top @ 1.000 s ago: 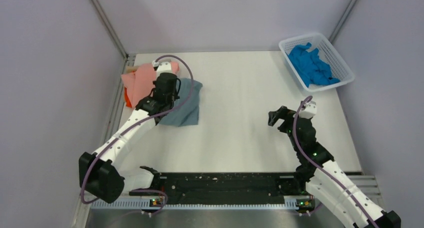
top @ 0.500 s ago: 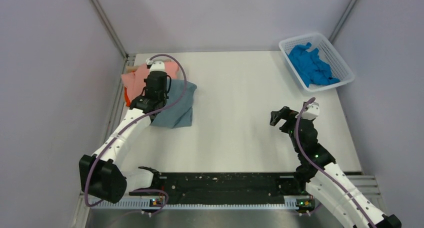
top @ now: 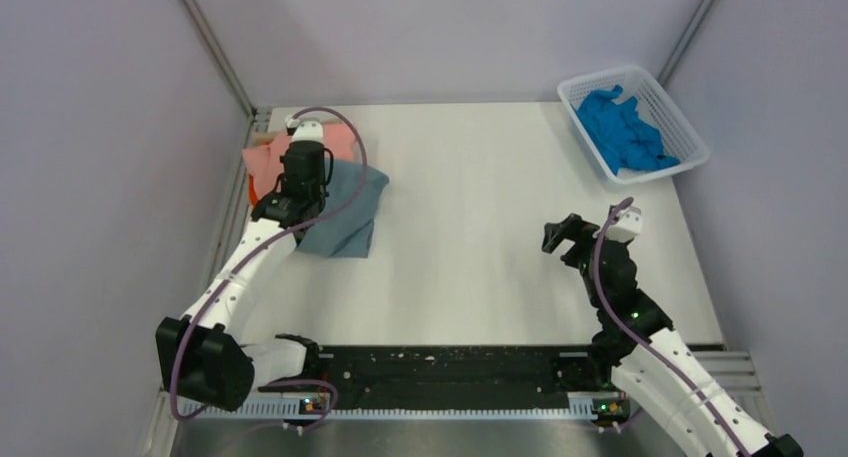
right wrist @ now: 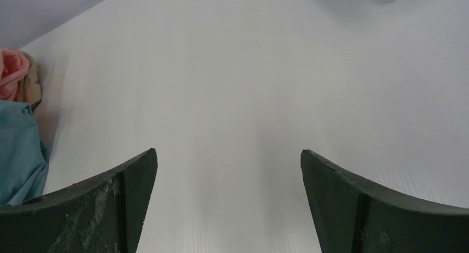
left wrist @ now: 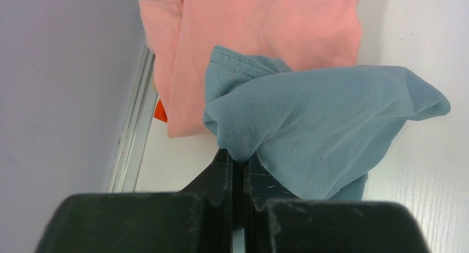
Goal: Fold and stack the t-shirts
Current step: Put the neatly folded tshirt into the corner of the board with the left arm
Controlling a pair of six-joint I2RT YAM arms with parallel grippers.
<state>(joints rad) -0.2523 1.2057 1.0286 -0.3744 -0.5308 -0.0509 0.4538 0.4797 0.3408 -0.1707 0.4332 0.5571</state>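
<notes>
Left end effector point(left wrist: 239, 163): clamped on a fold of grey-blue t-shirt point(left wrist: 326, 120), which has been dragged further left, up against salmon-pink t-shirt point(left wrist: 265, 26), at the far-left of the counter point(top: 480, 177). Right end effector point(right wrist: 227, 170): spread, barely moved.

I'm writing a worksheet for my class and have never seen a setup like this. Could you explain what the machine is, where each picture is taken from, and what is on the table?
These are two robot arms bolted to a white table. One picture looks down from above. The other two come from a camera on each wrist. The left end effector is shut on a grey-blue t-shirt, next to a salmon-pink t-shirt with an orange t-shirt peeking out beneath it. The right end effector hangs open above the table and holds nothing. A bright blue t-shirt lies crumpled in a white mesh basket at the far right corner.
</notes>
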